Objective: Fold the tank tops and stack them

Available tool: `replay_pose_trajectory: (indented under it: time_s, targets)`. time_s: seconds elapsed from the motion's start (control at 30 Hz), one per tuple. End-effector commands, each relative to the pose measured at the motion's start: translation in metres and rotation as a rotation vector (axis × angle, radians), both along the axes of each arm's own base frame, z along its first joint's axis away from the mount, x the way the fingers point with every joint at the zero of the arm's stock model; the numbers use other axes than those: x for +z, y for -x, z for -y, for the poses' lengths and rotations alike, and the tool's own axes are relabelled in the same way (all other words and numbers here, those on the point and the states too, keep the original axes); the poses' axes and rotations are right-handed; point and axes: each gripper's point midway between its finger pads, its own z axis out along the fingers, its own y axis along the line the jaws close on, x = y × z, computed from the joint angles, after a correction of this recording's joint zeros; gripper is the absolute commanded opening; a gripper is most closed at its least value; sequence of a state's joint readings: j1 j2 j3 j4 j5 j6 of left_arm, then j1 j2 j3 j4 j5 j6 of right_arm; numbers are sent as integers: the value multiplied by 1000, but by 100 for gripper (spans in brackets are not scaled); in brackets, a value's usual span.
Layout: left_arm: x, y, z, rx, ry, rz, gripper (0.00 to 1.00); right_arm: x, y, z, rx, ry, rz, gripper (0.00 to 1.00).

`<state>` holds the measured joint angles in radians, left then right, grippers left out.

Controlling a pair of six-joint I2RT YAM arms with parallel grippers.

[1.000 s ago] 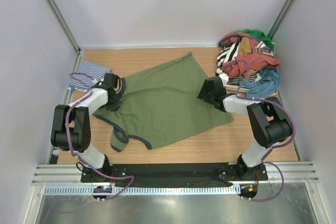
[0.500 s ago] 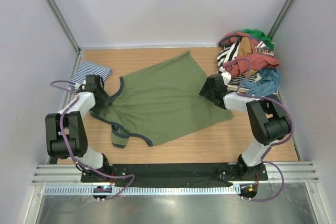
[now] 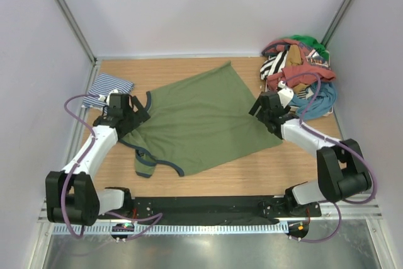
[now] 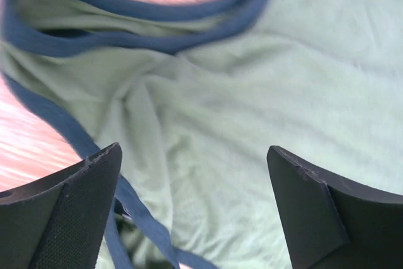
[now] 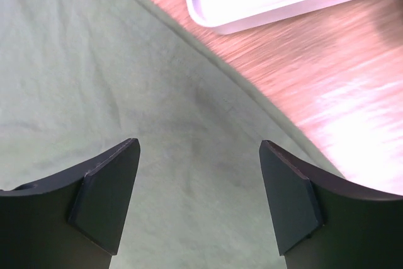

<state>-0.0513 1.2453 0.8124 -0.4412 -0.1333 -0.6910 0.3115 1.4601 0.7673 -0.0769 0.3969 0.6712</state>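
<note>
I can't count the tangled far-right corner heap; one olive tank top, one striped tank top; left gripper and right gripper wide, empty.

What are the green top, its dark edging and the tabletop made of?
The green top looks like soft matte knit, probably cotton jersey: it lies in limp wrinkles. The dark edging seems a navy binding strip of similar knit, sewn along the openings. The tabletop is wood or wood-look laminate, faintly glossy; grain lines show, but not which.
</note>
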Motion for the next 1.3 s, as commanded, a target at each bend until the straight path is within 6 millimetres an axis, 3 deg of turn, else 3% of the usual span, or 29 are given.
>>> replay_pose_trajectory:
  time_s: [0.0,0.2,0.43,0.53,0.57,0.6,0.63,0.67,0.7,0.73,0.8,0.83,0.9,0.93,0.97,1.03,1.07,1.2,1.23,1.27]
  targets:
    - [15,4,6,-1,-15,16,100,15,13,24,-102,16,29,83]
    - [-4,10,-16,116,-94,-54,100,1,23,36,-115,-27,-12,82]
    - [-36,-5,-25,136,-110,-120,97,-26,44,39,-122,-11,-126,78]
    - [-54,-20,-22,110,-104,-169,93,-29,54,46,-150,14,-151,75]
    - [-50,-32,-16,92,-82,-155,91,-31,58,49,-172,15,-159,73]
    - [-66,-37,-14,85,-78,-196,91,-34,60,50,-179,15,-168,71]
    - [-68,-44,-11,80,-67,-201,90,-38,64,52,-188,17,-180,70]
    - [-60,-63,-8,73,-53,-175,88,-42,67,52,-202,10,-193,69]
    - [-77,-69,-2,54,-32,-221,86,-44,69,52,-208,10,-201,68]
    - [-68,-85,1,50,-21,-202,84,-44,70,52,-208,14,-209,67]
    - [-73,-98,10,28,-9,-215,83,-43,71,52,-223,3,-213,67]
    - [-86,-99,12,24,-13,-256,83,-43,72,52,-224,-2,-214,66]
    - [-76,-121,19,7,-15,-223,82,-44,75,50,-232,-19,-226,65]
    - [-88,-123,20,3,-21,-256,82,-46,78,50,-240,-22,-239,63]
    - [-78,-140,24,-4,-17,-224,82,-51,85,49,-237,-26,-267,61]
    - [-82,-148,26,-14,-21,-252,82,-58,95,44,-238,-58,-304,59]
    - [-83,-164,28,-19,-19,-247,82,-60,97,42,-234,-71,-314,56]
    - [-76,-179,34,-69,-38,-280,82,-58,108,40,-231,-99,-314,57]
    - [-73,-177,33,-73,-50,-278,87,-53,108,41,-230,-96,-296,57]
    - [-55,-175,33,-75,-55,-240,90,-49,107,46,-242,-76,-279,58]
